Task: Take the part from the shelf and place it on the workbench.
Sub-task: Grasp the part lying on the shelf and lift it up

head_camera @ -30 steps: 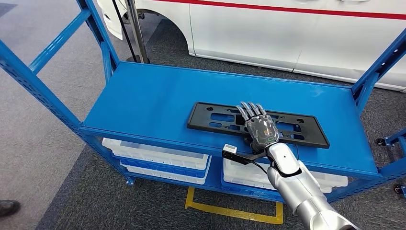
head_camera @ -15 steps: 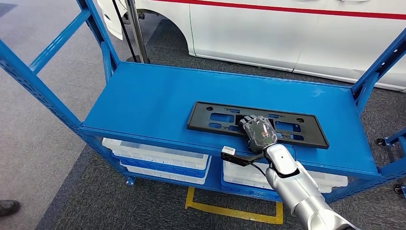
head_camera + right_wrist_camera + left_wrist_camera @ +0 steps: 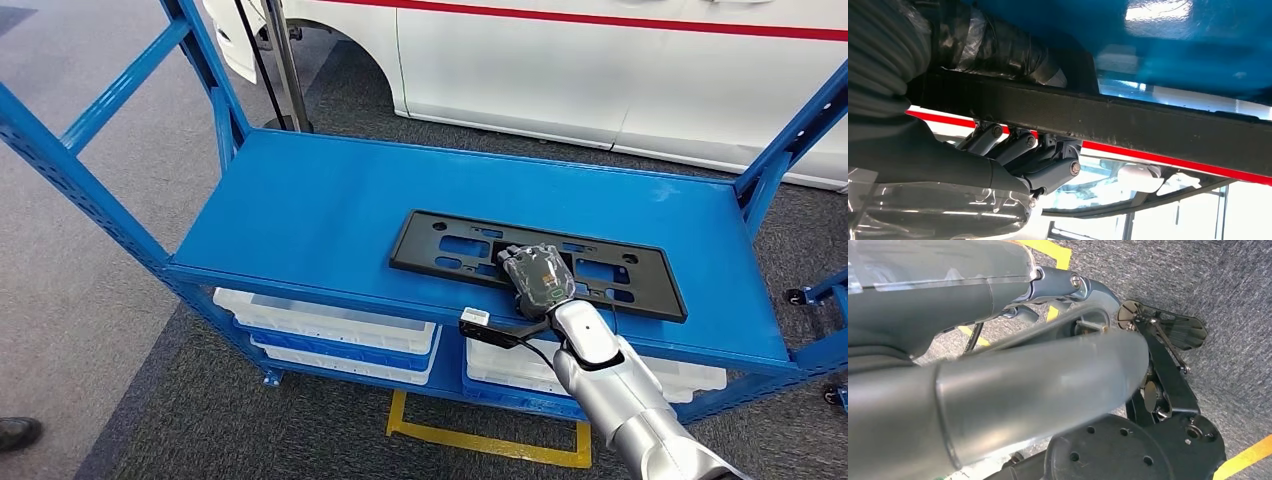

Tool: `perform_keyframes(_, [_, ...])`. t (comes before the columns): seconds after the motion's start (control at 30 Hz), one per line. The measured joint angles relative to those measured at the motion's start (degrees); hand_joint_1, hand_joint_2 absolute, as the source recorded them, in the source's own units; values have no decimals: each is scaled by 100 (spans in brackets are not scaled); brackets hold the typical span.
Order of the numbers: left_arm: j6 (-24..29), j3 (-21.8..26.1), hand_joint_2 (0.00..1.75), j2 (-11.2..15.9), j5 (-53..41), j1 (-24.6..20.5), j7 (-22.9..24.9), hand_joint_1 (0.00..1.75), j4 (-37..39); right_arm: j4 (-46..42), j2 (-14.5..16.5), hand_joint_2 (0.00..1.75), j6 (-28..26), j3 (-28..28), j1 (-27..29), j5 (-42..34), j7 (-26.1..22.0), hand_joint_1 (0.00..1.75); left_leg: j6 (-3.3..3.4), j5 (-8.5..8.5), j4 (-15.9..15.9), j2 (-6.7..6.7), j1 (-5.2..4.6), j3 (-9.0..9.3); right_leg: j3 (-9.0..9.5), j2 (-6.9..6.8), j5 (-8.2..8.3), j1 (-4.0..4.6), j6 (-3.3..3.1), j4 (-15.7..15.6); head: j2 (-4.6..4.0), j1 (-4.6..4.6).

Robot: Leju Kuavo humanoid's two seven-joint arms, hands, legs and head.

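The part (image 3: 450,245) is a long flat black frame with cut-outs, lying on the top board of the blue shelf (image 3: 320,200) towards its front right. My right hand (image 3: 538,275) sits on the part's near middle with its fingers curled down over it. In the right wrist view the part's black bar (image 3: 1158,125) runs between the right hand's fingers (image 3: 1048,160) and its taped thumb (image 3: 998,50), so the hand grips it. My left hand (image 3: 1023,385) hangs over the carpet with nothing in it.
White bins (image 3: 330,325) sit on the lower shelf level. Blue uprights (image 3: 210,70) rise at the shelf's corners. A white car (image 3: 620,70) stands behind the shelf. Yellow tape (image 3: 480,440) marks the floor in front, and a shoe (image 3: 15,432) shows at the far left.
My right hand lay flat on the part with fingers stretched out; its fingers have now curled around the part's near edge. The part has barely shifted.
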Motion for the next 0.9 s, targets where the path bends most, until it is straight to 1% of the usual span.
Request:
perform_keyframes(0.33, [-20,0,175,0,11,2,-7,0,0,-5,3,175,14,-3,-3,-27,-89,175,0,0,0,0,0,0,0,0,0,0,0,0,-1,0])
perform_keyframes(0.43, [-39,0,175,0,15,9,-13,0,0,-93,3,175,-66,-33,39,-100,-181,175,0,0,0,0,0,0,0,0,0,0,0,0,1,0])
perform_keyframes(0.57, [-96,0,175,0,15,34,-32,0,0,-651,1,175,-248,-185,252,-315,-399,175,-1,-1,0,2,0,0,-2,3,0,1,0,0,-1,0])
perform_keyframes(0.67, [-109,0,175,0,15,47,-40,0,0,-1083,1,175,-265,-297,375,-370,-431,175,-2,-2,0,2,0,0,-3,3,-2,1,0,0,0,0])
perform_keyframes(0.8, [-112,0,175,2,15,60,-41,0,0,-1368,1,175,-277,-397,467,-390,-452,175,-2,-2,0,1,0,-1,-3,3,-2,0,1,0,-1,0])
perform_keyframes(0.9, [-147,0,175,12,4,69,-49,0,0,-1639,-4,175,-446,-470,593,-392,-554,175,9,-10,19,1,-6,-7,-3,2,1,-8,5,-7,-1,-1])
